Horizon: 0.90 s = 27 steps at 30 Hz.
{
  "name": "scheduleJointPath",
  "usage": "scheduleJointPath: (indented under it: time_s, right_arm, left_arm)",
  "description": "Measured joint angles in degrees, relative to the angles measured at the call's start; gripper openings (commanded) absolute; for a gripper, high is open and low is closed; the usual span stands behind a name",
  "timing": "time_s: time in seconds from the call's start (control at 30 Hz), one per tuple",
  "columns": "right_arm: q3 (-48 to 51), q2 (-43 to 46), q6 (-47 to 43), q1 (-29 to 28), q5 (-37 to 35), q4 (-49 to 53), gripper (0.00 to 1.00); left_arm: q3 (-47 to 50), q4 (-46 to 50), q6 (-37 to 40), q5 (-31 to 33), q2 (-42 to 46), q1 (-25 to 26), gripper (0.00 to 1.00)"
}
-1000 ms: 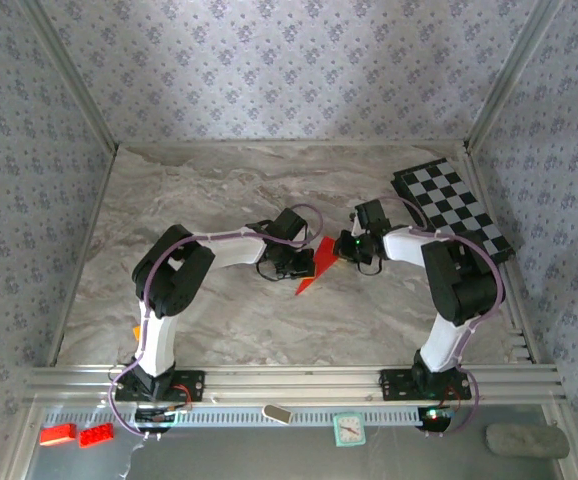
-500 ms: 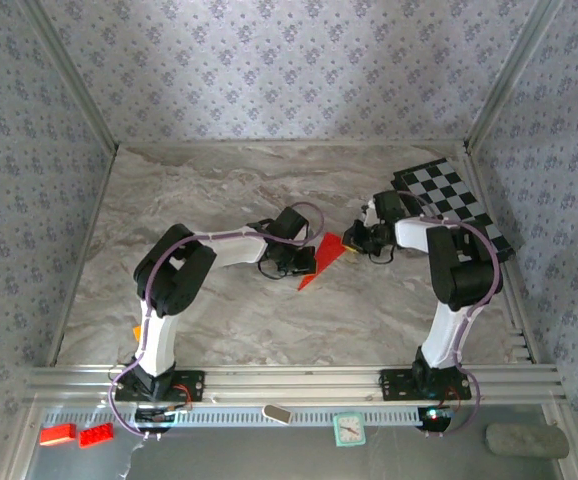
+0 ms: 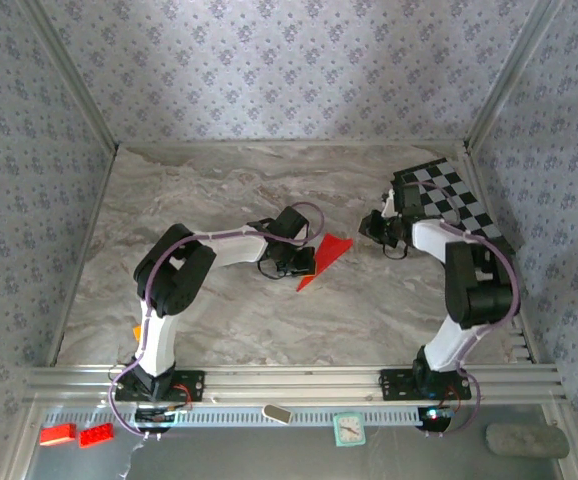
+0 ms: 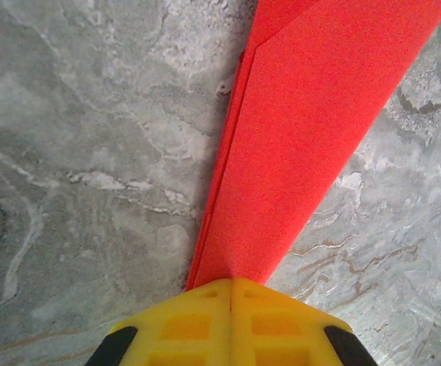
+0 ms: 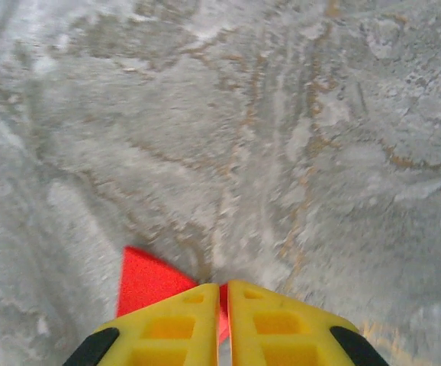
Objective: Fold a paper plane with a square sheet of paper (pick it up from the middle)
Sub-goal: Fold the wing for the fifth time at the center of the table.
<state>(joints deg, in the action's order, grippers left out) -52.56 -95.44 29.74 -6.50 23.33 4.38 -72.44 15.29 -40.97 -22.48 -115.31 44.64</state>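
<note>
Wide end of paper plane (image 4: pixel 304 137) cut off at top.

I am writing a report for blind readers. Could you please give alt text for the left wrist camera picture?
The yellow left pincer, shut, holds the narrow end of a folded red paper, which widens toward the upper right over a grey marbled table.

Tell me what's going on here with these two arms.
Two robot arms are working a folded red paper into a plane on the marble table. The left tool is shut on the paper's narrow end. The right tool, its fingers nearly together, is moving above the table, clear of the paper.
</note>
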Motion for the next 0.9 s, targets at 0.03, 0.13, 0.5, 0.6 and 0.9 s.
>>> scheduleJointPath:
  time_s: [0.03, 0.13, 0.5, 0.6, 0.9]
  right_arm:
    - [1.16, 2.40, 0.04, -0.31, 0.00, -0.35, 0.14]
    - [2.89, 6.88, 0.59, -1.95, 0.22, -0.46, 0.14]
    - [5.11, 0.66, 5.46, -13.27, 6.27, -3.06, 0.09]
    - [5.03, -2.03, 6.08, -14.01, 6.73, -3.56, 0.09]
    - [0.50, -8.76, 4.90, -14.01, 6.49, -2.21, 0.07]
  left_arm:
    - [-0.04, 0.13, 0.00, 0.00, 0.00, 0.00, 0.00]
    - [-0.11, 0.22, 0.00, 0.00, 0.00, 0.00, 0.00]
    - [-0.92, 1.66, -0.02, -0.20, -0.22, -0.02, 0.00]
    - [-0.92, 1.68, -0.04, -0.22, -0.22, -0.02, 0.00]
    - [-0.90, 1.05, -0.04, -1.53, -0.22, -0.28, 0.03]
